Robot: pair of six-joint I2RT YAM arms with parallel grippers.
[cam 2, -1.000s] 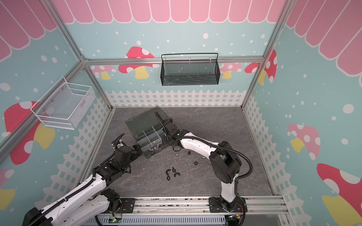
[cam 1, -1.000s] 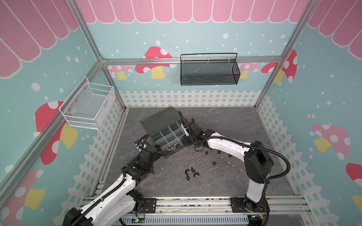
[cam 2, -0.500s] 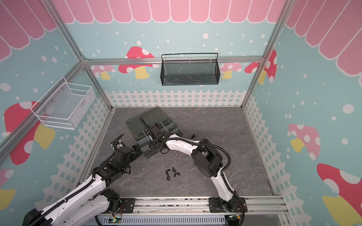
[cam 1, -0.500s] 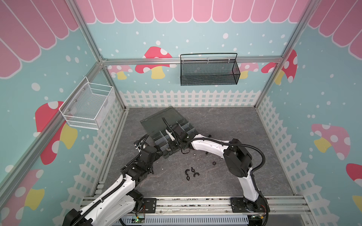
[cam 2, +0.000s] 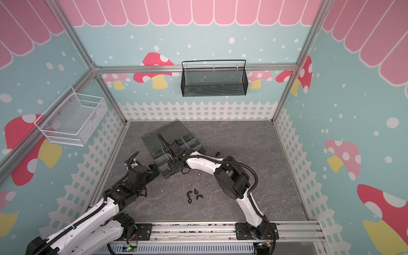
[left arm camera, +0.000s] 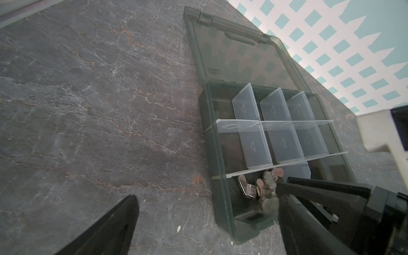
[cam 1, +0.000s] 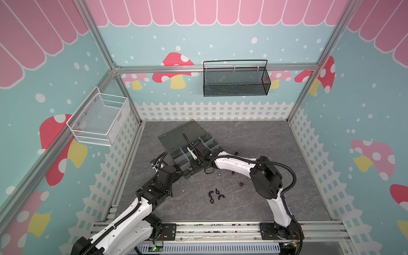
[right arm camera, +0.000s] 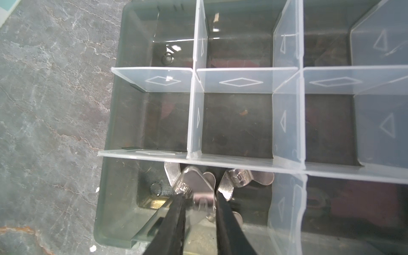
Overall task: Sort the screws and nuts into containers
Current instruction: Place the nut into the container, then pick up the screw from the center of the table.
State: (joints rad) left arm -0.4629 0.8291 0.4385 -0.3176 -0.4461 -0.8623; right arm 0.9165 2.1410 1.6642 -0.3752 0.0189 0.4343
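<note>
While the right gripper (right arm camera: 199, 212) is reaching down into a corner compartment of the open grey organizer box (cam 1: 187, 174), its two black fingers (right arm camera: 174, 220) are standing a little apart on either side of a silver wing nut (right arm camera: 194, 187), and I cannot tell whether they are pinching it or letting it go. Another silver wing nut (right arm camera: 242, 176) is lying just beside it in the same compartment, against the clear divider (right arm camera: 220, 162). The other compartments in view are empty. Off to the side, the left gripper (left arm camera: 205, 209) is hanging wide open and empty, straddling the box's near corner. Several black wing nuts (cam 1: 215, 195) are lying loose on the grey floor (cam 1: 254, 205), well apart from the box, with a few smaller pieces scattered near the right arm. This looks like the drop-off step for a silver wing nut. Next, the fingers would need to part fully, lift straight out without snagging the divider, and head for the loose pieces on the floor.
</note>
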